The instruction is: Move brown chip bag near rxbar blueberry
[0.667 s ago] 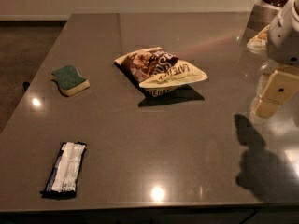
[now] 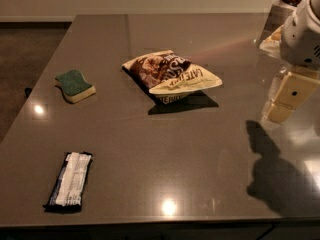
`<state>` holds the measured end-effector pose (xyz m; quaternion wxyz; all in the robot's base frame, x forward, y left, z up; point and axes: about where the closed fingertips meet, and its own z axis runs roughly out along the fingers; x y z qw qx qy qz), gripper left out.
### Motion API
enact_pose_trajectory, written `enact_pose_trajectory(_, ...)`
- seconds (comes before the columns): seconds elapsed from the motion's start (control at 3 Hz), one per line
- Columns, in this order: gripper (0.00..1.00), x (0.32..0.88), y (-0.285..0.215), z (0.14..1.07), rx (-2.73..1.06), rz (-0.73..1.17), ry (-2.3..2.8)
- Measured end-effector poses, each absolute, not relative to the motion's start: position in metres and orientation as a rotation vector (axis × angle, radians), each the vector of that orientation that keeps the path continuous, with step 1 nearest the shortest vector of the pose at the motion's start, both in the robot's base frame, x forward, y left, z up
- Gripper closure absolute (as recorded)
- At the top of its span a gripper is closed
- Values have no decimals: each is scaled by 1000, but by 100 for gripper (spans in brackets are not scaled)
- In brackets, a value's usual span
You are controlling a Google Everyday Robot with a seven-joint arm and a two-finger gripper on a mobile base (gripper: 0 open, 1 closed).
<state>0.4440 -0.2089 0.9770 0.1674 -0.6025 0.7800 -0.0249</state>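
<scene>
the brown chip bag (image 2: 170, 76) lies flat near the middle of the grey table (image 2: 200, 174), its dark picture end toward the far left and its cream-yellow end toward the right, with a dark shadow under that end. the blueberry bar (image 2: 70, 179), dark with a white stripe, lies well apart from the bag, off to the bag's near left, by the table's front edge. a sponge (image 2: 75, 85) with its green side up sits to the left of the bag, between the bag and the table's left edge. the gripper (image 2: 287, 99) hangs above the table to the right of the bag, well apart from it; whether it is open or closed cannot be told. its shadow (image 2: 275, 179) falls on the table to the bag's near right.
</scene>
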Motion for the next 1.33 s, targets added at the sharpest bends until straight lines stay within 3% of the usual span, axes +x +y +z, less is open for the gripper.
enact_pose_trajectory(1.33, 0, 532, -80, 939, -1658, 169, 2064)
